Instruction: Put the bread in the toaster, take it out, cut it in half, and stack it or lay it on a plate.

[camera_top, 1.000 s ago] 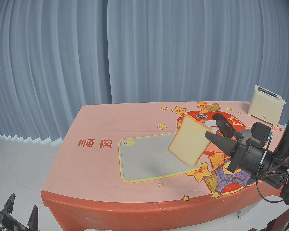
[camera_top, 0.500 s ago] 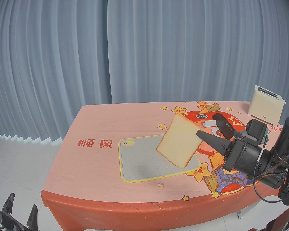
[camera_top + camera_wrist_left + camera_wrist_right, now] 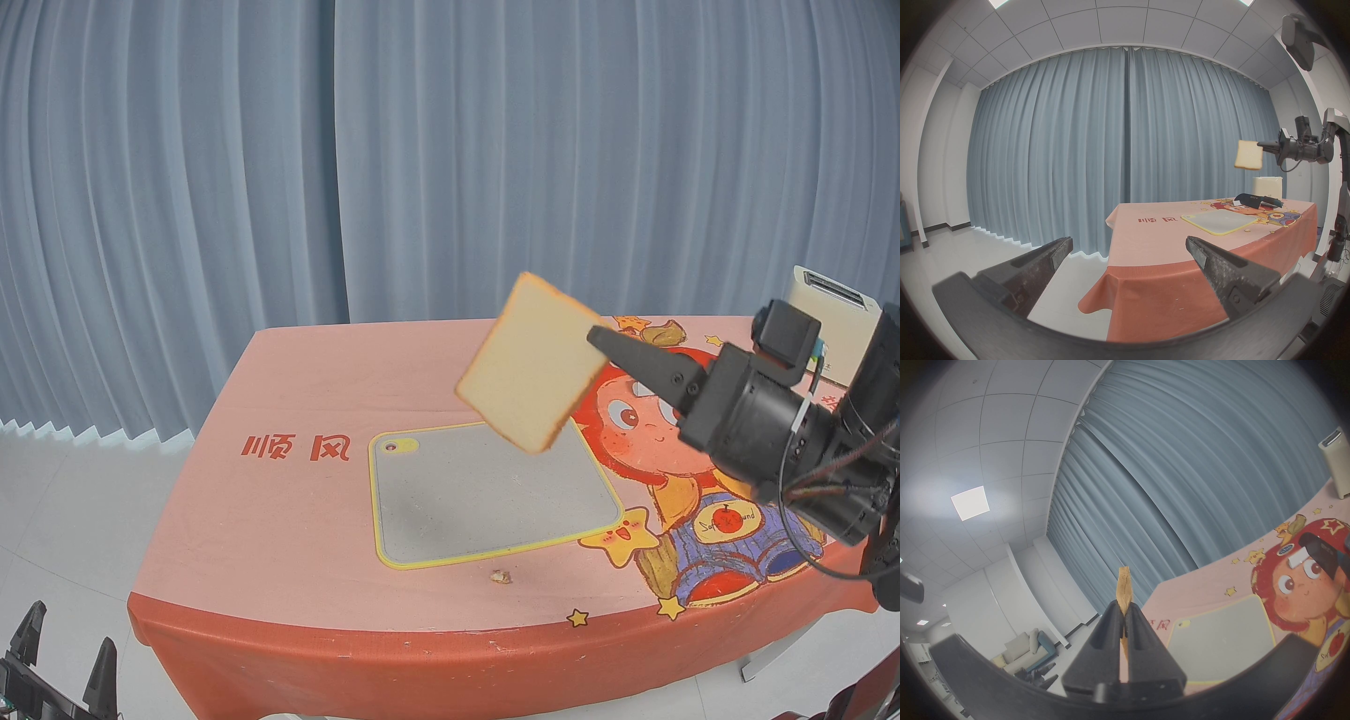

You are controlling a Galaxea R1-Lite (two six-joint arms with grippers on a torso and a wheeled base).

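Since a second ago I've raised the right hand (image 3: 600,339) and carried it toward 11 o'clock. The bread (image 3: 530,375) was already high over the 3 o'clock edge of the cutting board (image 3: 487,487); it now hangs well above the board's 1 o'clock corner, clear of the bench (image 3: 309,525).

The bread is a pale, squarish slice with a straight top and a thin tan crust, tilted with its broad face toward me. The board is a flat grey rectangle with a yellow rim and rounded corners, lying on a smooth pink printed cloth. The toaster (image 3: 830,295) is a cream box with a slot on top, at the bench's 2 o'clock corner. A dark-handled knife (image 3: 1256,200) lies flat between board and toaster. A pleated blue-grey curtain (image 3: 375,159) hangs behind.

The right arm reaches in level from 3 o'clock, its tapered black fingers pinched tight on one edge of the slice. The left hand (image 3: 1127,243) sits low at 7 o'clock, off the bench, fingers spread wide and holding nothing.
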